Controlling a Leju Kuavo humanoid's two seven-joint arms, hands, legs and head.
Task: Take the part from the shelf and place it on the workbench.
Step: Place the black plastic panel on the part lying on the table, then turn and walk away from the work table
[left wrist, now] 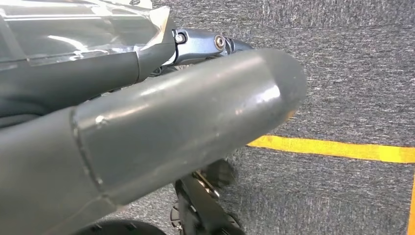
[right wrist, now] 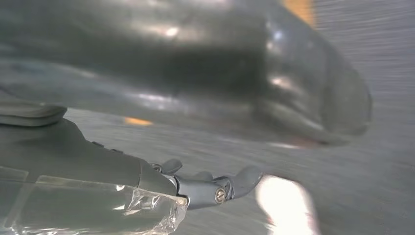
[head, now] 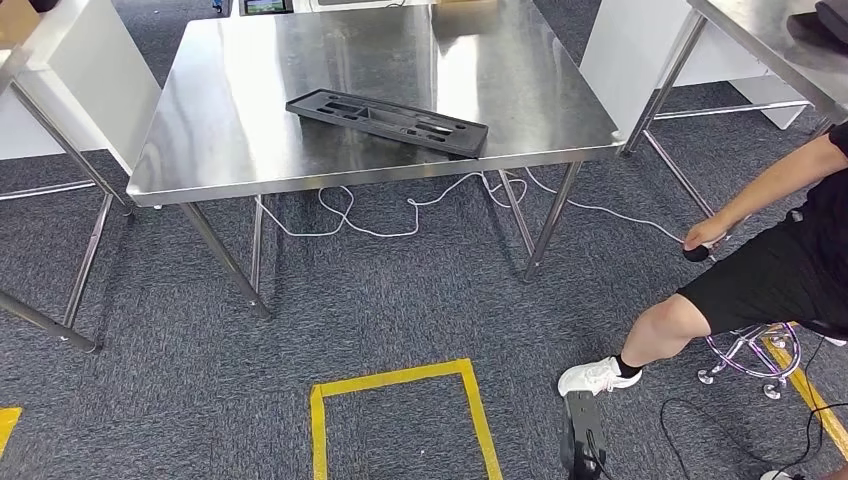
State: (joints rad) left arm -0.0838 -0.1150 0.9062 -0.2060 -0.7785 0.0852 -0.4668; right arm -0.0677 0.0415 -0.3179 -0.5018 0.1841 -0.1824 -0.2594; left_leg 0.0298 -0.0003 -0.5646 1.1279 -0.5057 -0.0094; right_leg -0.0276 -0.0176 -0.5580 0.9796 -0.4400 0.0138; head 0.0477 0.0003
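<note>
The long black moulded plastic tray part [head: 386,121] lies flat on the shiny stainless-steel counter [head: 230,130], near its front edge, tilted with its right end toward 4 o'clock. The left hand [left wrist: 161,132] and the right hand [right wrist: 195,98] hang above grey carpet [head: 380,300]; the right hand's fingers are open, but whether the left hand's are spread or closed cannot be told. A seated person [head: 770,270] is at 3 o'clock.
</note>
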